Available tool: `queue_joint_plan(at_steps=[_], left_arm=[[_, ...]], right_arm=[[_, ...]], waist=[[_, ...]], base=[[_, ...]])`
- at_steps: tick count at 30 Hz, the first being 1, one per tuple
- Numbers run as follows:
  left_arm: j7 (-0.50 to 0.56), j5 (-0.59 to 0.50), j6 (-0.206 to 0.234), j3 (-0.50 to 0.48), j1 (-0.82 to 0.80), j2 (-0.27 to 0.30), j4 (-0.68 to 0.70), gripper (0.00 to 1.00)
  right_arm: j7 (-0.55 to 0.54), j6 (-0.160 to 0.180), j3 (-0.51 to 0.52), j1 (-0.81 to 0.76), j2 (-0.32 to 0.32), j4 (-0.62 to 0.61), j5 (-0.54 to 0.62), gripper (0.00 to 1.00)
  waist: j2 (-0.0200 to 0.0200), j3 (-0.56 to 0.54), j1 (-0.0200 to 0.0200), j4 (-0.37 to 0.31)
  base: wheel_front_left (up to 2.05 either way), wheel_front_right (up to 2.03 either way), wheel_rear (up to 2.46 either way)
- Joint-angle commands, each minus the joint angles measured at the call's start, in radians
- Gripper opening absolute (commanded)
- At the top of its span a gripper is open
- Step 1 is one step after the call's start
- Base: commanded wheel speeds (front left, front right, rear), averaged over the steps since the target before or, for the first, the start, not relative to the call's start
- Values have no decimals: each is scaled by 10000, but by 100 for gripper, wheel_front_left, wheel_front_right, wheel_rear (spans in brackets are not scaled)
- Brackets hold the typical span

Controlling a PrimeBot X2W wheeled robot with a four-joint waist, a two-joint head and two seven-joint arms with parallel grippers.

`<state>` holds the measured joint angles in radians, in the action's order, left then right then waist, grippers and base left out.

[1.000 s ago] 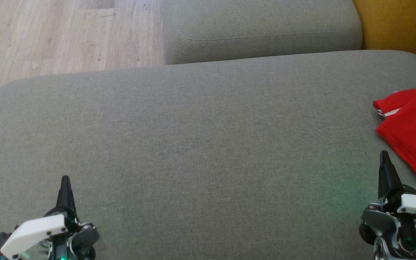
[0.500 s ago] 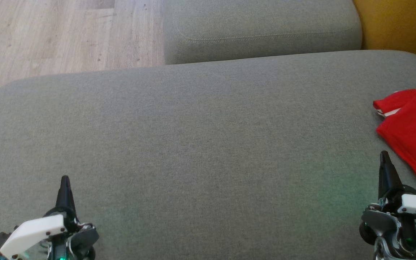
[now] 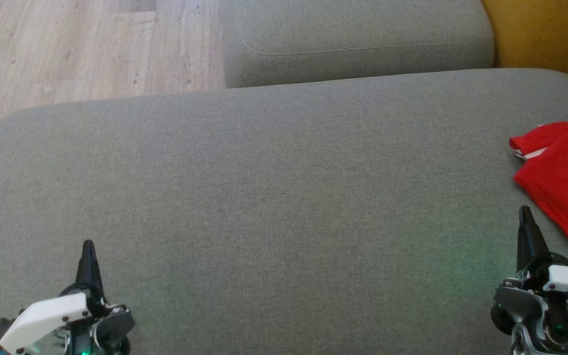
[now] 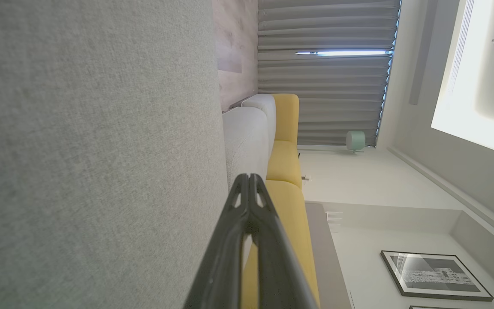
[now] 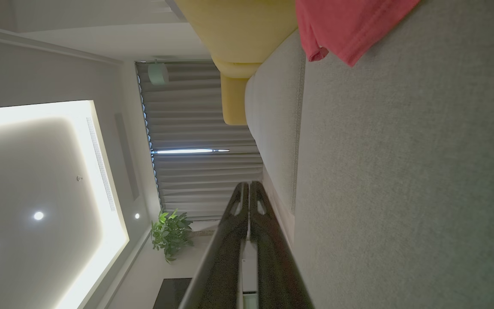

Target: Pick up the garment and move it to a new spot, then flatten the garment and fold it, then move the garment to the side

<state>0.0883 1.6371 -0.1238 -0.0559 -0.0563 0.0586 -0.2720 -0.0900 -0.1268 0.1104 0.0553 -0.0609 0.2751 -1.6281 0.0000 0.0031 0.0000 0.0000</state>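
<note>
— So, garment position?
— Red cloth garment (image 3: 562, 172), white trim at one edge, lies folded over on the right end of the wide grey fabric seat cushion (image 3: 274, 197). The head view's right border cuts part of it off. Same spot as a second ago; no shift noted.
— Grippers?
— Right gripper (image 3: 525, 212): its two dark fingers are pressed together, clenched on nothing. The tip is near the garment's closest edge, not touching it. Left gripper (image 3: 88, 246): likewise clenched and empty, over the cushion's left part, well apart from the garment. Neither has moved between frames.
— Counts?
— One garment. Two grippers. Two grey cushions: the wide one, plus a smaller stitched grey cushion (image 3: 358, 39) behind it. One area of pale wood-plank floor (image 3: 67, 49) at upper left. One patch of mustard-yellow upholstery (image 3: 545, 34) at upper right. One green potted plant (image 5: 170, 234) in the right wrist view.
</note>
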Motion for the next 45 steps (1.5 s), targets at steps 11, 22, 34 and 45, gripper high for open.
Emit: queue_joint_plan(at_steps=[11, 22, 34, 45], left_arm=[[87, -117, -69, -377, -499, 65, 277, 0], [108, -138, -69, -403, -501, 46, 276, 0], [130, -162, -69, -430, -503, 27, 275, 0], [148, -180, -69, -453, -505, 11, 274, 0]], right_arm=[[-101, -39, -128, 511, -14, -312, 60, 0], [-119, -39, -106, 513, 2, -311, 78, 0], [-138, -39, -83, 515, 18, -309, 97, 0], [-152, -39, -64, 517, 31, -308, 113, 0]], waist=[[0, 0, 0, 0], [0, 0, 0, 0], [0, 0, 0, 0], [0, 0, 0, 0]], base=[[0, 0, 0], [0, 0, 0], [0, 0, 0], [0, 0, 0]])
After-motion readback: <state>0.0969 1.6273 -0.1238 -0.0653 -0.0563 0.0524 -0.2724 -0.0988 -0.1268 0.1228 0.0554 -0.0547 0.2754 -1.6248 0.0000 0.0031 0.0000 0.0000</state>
